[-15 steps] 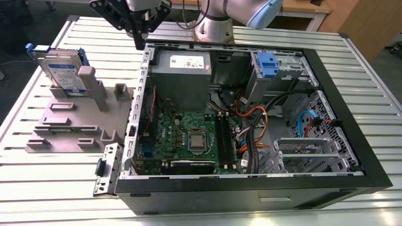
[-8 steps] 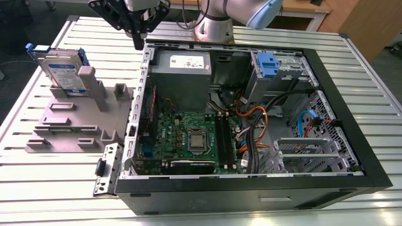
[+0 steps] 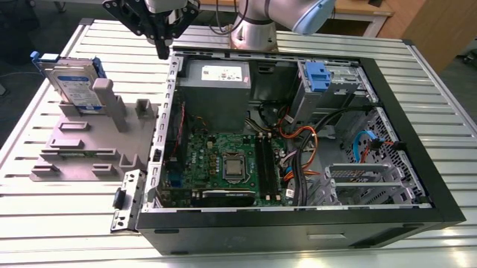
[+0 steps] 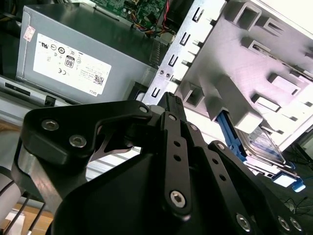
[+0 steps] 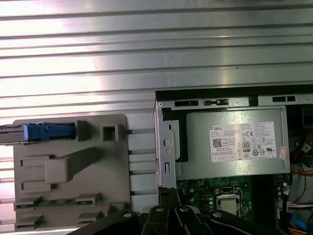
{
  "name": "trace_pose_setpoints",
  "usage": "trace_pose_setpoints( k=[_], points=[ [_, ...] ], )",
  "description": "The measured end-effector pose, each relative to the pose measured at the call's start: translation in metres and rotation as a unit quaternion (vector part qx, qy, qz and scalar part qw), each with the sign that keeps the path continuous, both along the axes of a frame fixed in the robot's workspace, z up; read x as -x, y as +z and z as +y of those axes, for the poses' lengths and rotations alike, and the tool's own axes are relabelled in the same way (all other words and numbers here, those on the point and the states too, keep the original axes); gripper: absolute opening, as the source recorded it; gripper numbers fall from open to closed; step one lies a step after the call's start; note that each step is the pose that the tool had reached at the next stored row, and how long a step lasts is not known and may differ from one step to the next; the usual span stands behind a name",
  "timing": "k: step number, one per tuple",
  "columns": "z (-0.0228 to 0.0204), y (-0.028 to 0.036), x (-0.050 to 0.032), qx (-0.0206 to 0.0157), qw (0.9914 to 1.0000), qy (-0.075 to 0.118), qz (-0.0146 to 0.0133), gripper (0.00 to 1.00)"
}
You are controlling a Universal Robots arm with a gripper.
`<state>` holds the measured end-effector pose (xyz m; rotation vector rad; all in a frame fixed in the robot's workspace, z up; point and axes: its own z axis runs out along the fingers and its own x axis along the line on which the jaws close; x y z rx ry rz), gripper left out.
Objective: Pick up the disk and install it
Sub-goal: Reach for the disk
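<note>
The slatted metal table point(image 3: 447, 84) carries 1 open computer case point(image 3: 402, 223) lying on its side, its inside facing up. Just beside the case, toward the exterior view's left, lies a grey fixture plate point(image 3: 82, 148) with raised posts and slots. Inside the case, the grey power supply point(image 3: 216, 84) sits at the far edge, with the green motherboard point(image 3: 223, 162) directly nearer the camera. The power supply's white sticker also shows in both wrist views point(image 5: 234, 144) point(image 4: 73, 58).

The disk point(image 3: 75, 84) stands on edge in a slot at the fixture's far corner, upright, its printed label facing the exterior camera and its blue bracket around it. The first wrist view sees it edge-on point(image 5: 46, 132).

The gripper point(image 3: 162, 51) hangs above the case's far wall, between the fixture and the power supply, well apart from the disk. Its 2 fingers are pressed together and hold nothing. A small blue latch point(image 3: 316, 75) sits in the drive bay.
</note>
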<state>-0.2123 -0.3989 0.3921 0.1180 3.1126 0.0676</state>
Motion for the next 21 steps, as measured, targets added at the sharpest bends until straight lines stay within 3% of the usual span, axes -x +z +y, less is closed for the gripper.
trace_pose_setpoints(
  k=[21],
  points=[
    [0.0000, 0.0000, 0.0064, 0.0000, 1.00000, 0.000, 0.0000, 0.11]
  ],
)
